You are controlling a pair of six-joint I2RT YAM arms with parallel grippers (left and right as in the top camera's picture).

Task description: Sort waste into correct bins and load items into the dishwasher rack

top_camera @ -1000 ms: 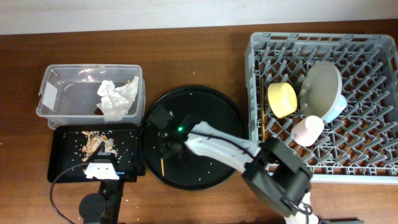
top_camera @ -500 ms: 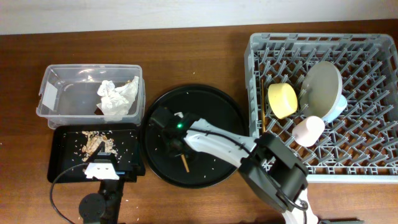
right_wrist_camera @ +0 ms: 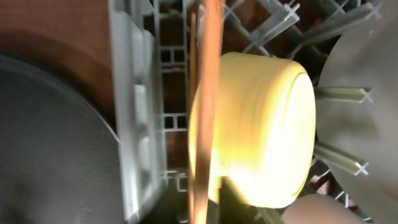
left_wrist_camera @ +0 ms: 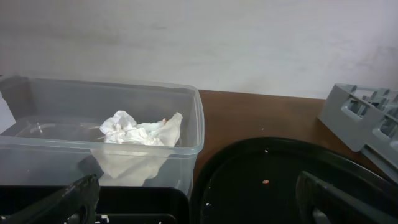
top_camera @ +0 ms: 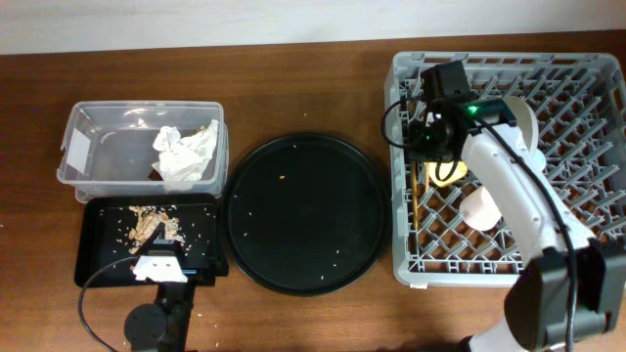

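My right gripper hangs over the left part of the grey dishwasher rack, shut on a brown chopstick that is roughly level above the yellow bowl's left side. The other chopstick lies in the rack along its left wall. The grey-green plate, blue cup and pink cup stand in the rack. The white napkin lies in the clear tub. Brown food scraps lie in the shallow black tray. My left gripper is open and empty over that tray's near end.
The large round black tray sits between the bins and the rack, with only a few crumbs on it. It also fills the lower right of the left wrist view. Bare brown table lies behind it.
My right arm has lifted the chopstick off the round tray and swung right, to above the rack's left side by the yellow bowl. The left arm has not moved.
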